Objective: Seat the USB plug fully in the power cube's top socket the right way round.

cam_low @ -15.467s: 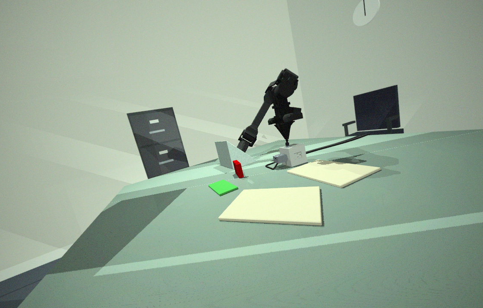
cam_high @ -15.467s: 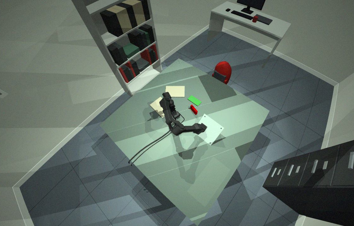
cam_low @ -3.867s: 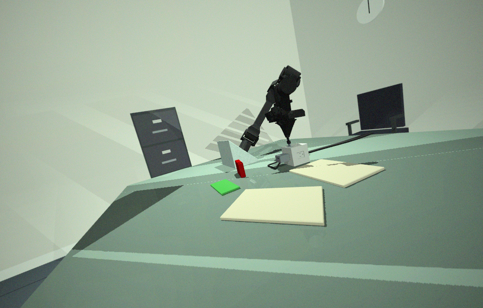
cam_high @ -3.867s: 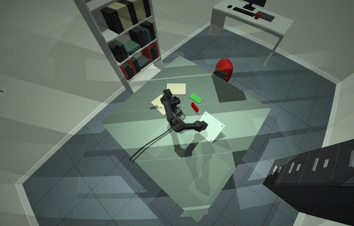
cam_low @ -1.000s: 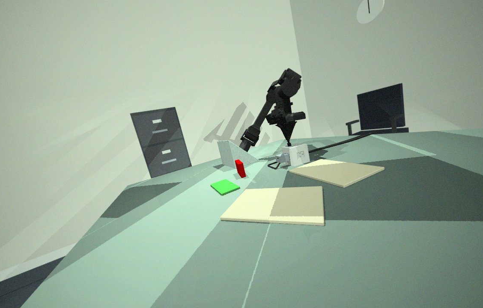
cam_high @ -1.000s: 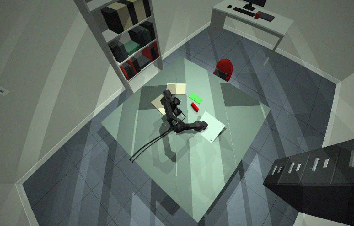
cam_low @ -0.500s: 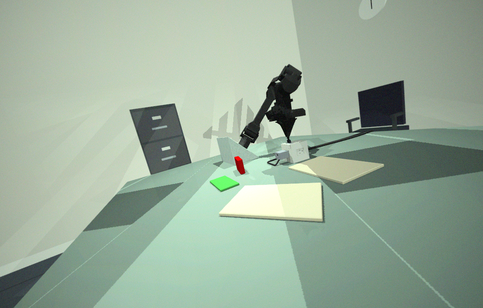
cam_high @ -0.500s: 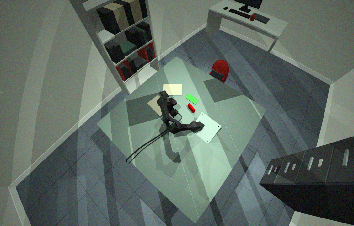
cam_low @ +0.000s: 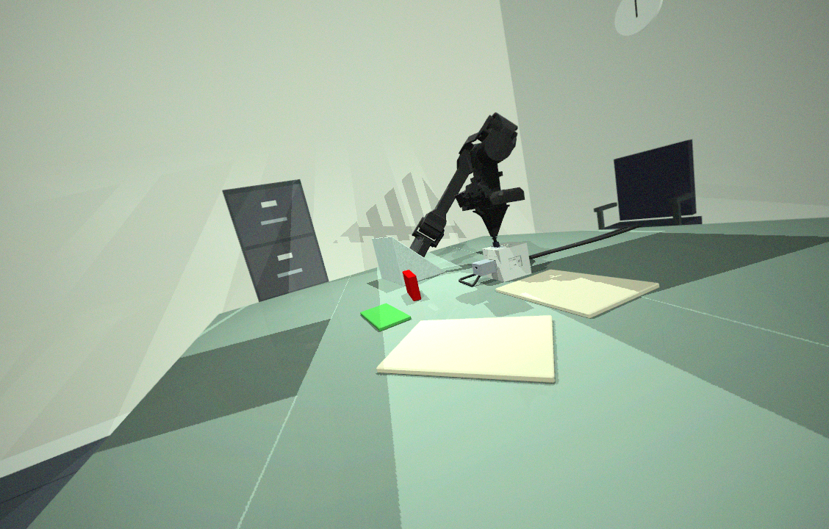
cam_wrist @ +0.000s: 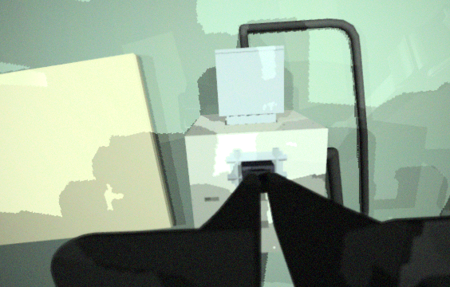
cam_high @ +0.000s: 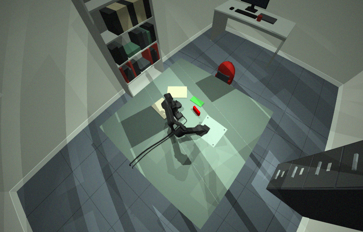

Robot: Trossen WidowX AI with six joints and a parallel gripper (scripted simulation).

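Observation:
The white power cube (cam_low: 514, 264) (cam_wrist: 305, 147) stands on the table beneath my gripper. My gripper (cam_low: 495, 242) (cam_wrist: 261, 183) points down at its top, the two fingertips almost together, shut on the small dark USB plug (cam_wrist: 257, 167). The plug is at the socket (cam_wrist: 281, 156) in the cube's top, inside the pale outline. How deep it sits and which way round it is cannot be made out. In the top view the arm hides the cube and the plug.
A pale adapter (cam_low: 483, 267) (cam_wrist: 249, 81) with a black cable (cam_wrist: 362, 119) sticks out of the cube's side. Cream pads (cam_low: 470, 348) (cam_wrist: 89, 119), a green pad (cam_high: 197, 101) (cam_low: 385, 316), a red block (cam_high: 196, 110) (cam_low: 411, 285) and a pale wedge (cam_low: 397, 259) are nearby.

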